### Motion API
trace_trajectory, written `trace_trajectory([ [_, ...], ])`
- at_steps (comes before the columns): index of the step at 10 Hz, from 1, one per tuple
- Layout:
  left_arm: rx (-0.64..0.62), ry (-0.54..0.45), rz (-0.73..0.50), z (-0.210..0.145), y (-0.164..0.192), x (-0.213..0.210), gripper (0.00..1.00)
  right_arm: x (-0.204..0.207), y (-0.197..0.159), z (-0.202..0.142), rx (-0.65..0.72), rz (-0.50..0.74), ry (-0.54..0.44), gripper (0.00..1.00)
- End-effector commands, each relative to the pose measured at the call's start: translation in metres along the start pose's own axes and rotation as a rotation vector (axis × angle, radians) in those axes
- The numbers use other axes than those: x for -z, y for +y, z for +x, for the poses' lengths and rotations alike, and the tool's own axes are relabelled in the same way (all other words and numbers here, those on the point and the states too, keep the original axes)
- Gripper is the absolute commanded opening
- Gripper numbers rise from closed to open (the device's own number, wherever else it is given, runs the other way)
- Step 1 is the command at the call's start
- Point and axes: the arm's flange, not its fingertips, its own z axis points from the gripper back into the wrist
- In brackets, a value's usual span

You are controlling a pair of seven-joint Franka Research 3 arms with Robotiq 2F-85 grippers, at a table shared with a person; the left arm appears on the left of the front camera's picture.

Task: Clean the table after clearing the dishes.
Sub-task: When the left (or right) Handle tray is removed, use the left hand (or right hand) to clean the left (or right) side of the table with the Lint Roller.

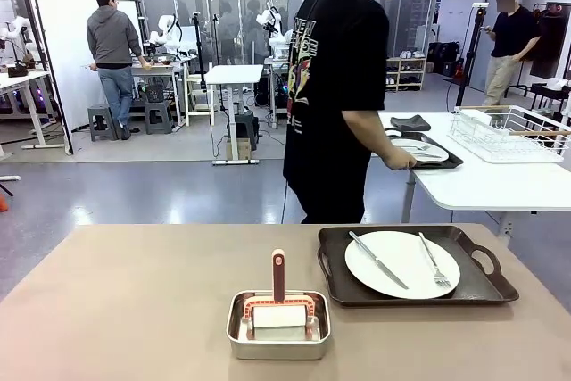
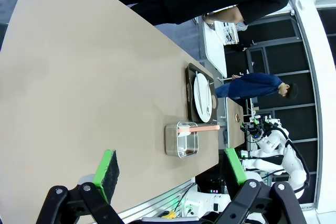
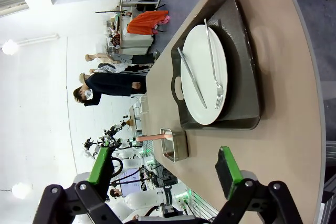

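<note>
On the right half of the tan table (image 1: 134, 301) sits a dark brown tray (image 1: 477, 287) holding a white plate (image 1: 401, 252), a knife (image 1: 378, 260) and a fork (image 1: 434, 265). A person in a black shirt stands at the far side with a hand (image 1: 400, 162) on a second tray (image 1: 446, 162) of dishes on the white side table. My left gripper (image 2: 169, 156) is open above the table's near edge, looking along the tabletop (image 2: 79, 77). My right gripper (image 3: 163, 153) is also open, hovering short of the plate (image 3: 205, 74) and tray (image 3: 247, 66).
A small steel pan (image 1: 278, 327) with a pink-framed roller stands at the table's near middle, also seen as the pan (image 2: 182, 139) and the pan (image 3: 173, 144). A white wire rack (image 1: 508, 131) sits on the side table. Other people stand far behind.
</note>
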Motion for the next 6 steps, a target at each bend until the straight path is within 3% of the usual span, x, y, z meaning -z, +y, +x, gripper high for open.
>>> trace_trajectory([
  [1,0.005,0.005,-0.013,-0.002,0.001,-0.002,1.0,-0.001,0.002,-0.001,-0.001,0.002,-0.002,1.0],
  [5,0.0,0.0,0.0,0.0,0.0,0.0,1.0,-0.001,0.002,-0.001,-0.001,0.002,-0.002,1.0],
  [6,0.151,0.052,-0.055,0.005,-0.023,-0.012,1.0,-0.001,0.002,-0.001,-0.001,0.002,-0.002,1.0],
])
